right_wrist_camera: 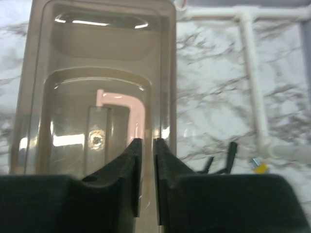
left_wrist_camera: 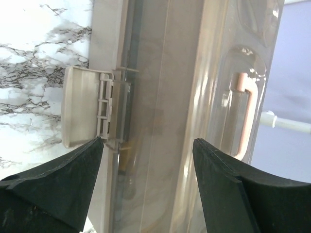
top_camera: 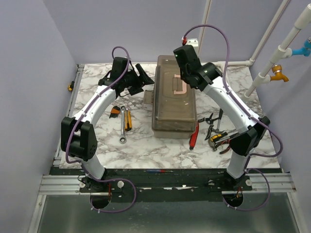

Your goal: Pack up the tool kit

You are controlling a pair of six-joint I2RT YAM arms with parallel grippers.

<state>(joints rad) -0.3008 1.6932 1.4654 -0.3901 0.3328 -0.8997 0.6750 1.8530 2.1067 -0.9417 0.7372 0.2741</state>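
Observation:
The beige-grey toolbox lies closed in the middle of the table, its smoky lid down and the pink handle folded flat. My left gripper is open and empty by the box's left side. In the left wrist view its jaws frame the box wall just past the beige latch. My right gripper hovers over the lid, empty. In the right wrist view its fingers are almost together above the lid's right side, near the handle.
Left of the box lie a wrench, a yellow-handled tool and an orange-and-black tool. Right of it lie a red-handled tool, pliers and more hand tools. White pipes stand at the back right.

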